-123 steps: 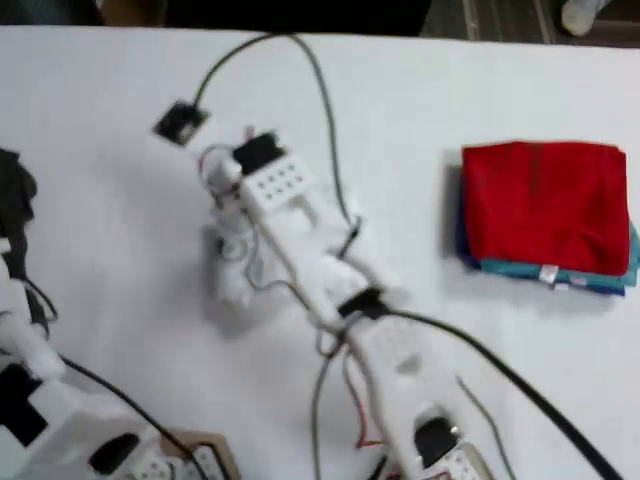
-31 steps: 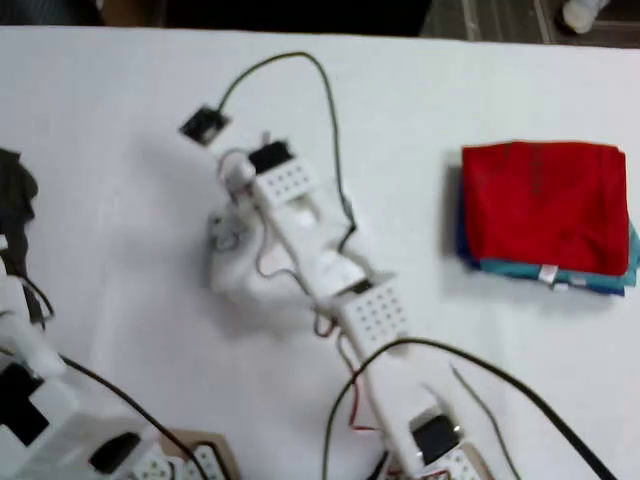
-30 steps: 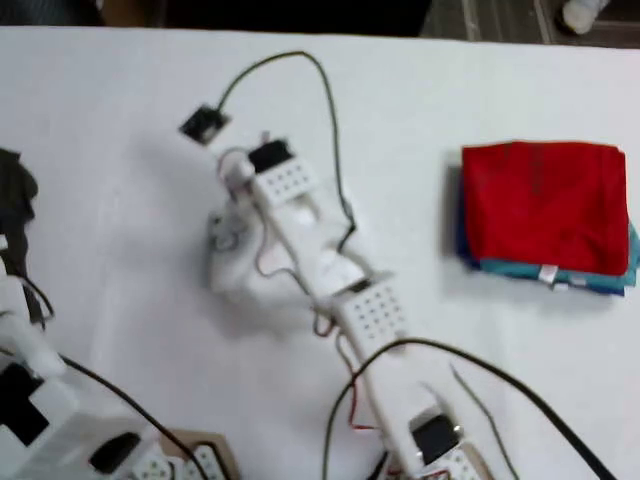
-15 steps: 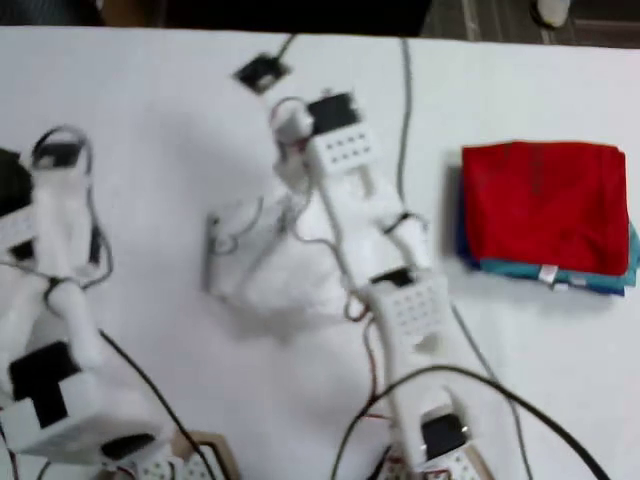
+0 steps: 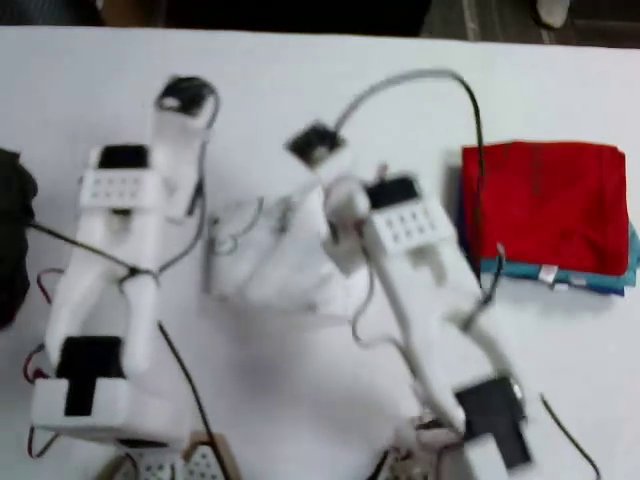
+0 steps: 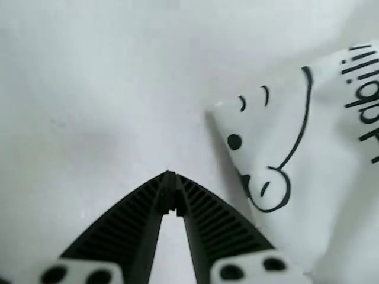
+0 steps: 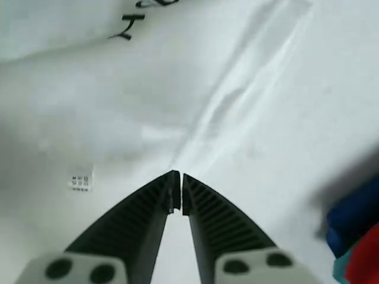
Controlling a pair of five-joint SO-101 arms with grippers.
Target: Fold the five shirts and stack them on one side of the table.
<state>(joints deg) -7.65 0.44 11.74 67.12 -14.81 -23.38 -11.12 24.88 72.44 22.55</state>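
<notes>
A: On the right side of the table (image 5: 400,90), one stack (image 5: 600,272). Layers read from its edge: red shirt (image 5: 545,200) on top, teal shirt (image 5: 510,268) under it, blue shirt (image 5: 463,240) lowest. Three colours counted. Whether more layers sit between them, cannot tell.

B: Noted. Any loose shirts?

A: One. White shirt (image 5: 260,270), black line print, rumpled, mid-table. It lies left of the stack and apart from it.

B: Arms?

A: Two. Left arm (image 5: 110,260) stands just beside the white shirt's left edge in the high view. Right arm (image 5: 420,270) runs between that shirt and the stack.

B: Grippers?

A: Two, neither holding anything. Left gripper (image 6: 171,177): fingers pressed together, tips over bare table, just beside a printed corner of the white shirt. Right gripper (image 7: 176,177): fingers together bar a hairline slit, tips over creased white cloth, with the shirt's black print beyond them. A small label (image 7: 80,180) lies on that cloth near the tips. The stack's blue, teal and red edges show in one corner of the right wrist view.

B: Anything else on the table?

A: One dark bundle (image 5: 12,240) at the left edge. What it is, cannot tell.
</notes>
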